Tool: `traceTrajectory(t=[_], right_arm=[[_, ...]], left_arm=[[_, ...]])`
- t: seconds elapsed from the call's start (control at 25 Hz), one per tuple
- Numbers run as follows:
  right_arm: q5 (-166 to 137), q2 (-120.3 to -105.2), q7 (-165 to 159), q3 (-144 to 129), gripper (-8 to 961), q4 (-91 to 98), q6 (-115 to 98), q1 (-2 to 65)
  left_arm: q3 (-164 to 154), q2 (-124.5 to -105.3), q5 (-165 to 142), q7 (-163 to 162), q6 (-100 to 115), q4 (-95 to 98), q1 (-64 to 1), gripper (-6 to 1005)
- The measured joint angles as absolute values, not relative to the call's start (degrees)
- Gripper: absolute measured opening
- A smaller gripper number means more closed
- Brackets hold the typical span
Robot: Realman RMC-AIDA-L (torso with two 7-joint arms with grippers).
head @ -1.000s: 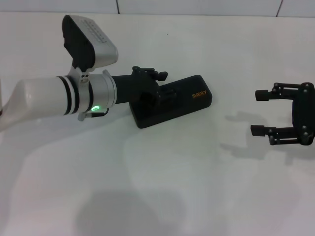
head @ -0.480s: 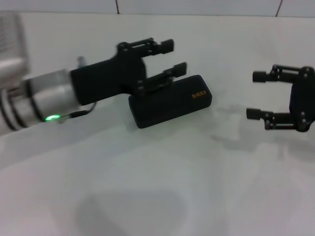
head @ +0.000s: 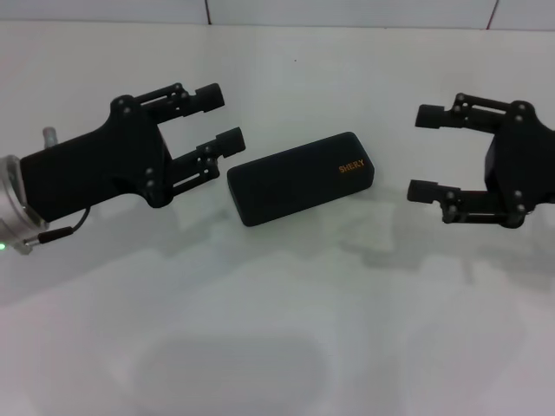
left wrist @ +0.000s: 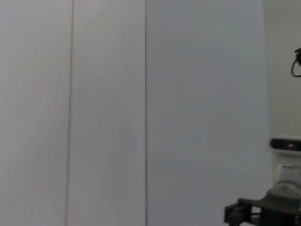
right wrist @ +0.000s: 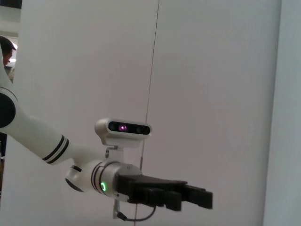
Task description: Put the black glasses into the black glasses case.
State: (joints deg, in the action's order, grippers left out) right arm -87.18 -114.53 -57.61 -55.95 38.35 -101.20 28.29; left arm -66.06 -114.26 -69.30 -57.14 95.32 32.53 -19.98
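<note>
The black glasses case (head: 300, 178) lies closed on the white table, slanted, with small orange lettering near its right end. The black glasses are out of view. My left gripper (head: 220, 114) is open and empty, raised above the table just left of the case. It also shows in the right wrist view (right wrist: 200, 198). My right gripper (head: 425, 152) is open and empty, raised to the right of the case, fingers pointing left. Its edge shows in the left wrist view (left wrist: 235, 214).
The white table (head: 286, 312) spreads wide around the case. A tiled wall edge (head: 347, 13) runs along the back. Both wrist views face pale wall panels.
My left gripper has drawn back to the left and risen off the case, which now lies closed and fully visible. My right gripper has risen and moved slightly left.
</note>
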Motion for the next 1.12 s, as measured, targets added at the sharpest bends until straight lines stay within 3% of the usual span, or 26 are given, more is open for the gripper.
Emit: traceTrajectory(t=[0.6, 0.92, 1.12], right_arm=[[-87.91, -115.28, -55.90, -56.69, 760, 36.26, -99.20, 29.56], [-88.15, -115.45, -55.82, -57.13, 760, 36.21, -98.52, 30.27], [-88.13, -115.66, -55.81, -57.12, 760, 35.83, -98.52, 30.33]], left_arm=[[-65.94, -114.30, -72.45, -56.74, 93.98, 32.48, -20.05, 604], [-63.82, -114.54, -72.51, -56.52, 93.85, 32.38, -19.71, 888], [-63.80, -114.53, -72.54, -56.46, 93.86, 32.35, -19.41, 888]])
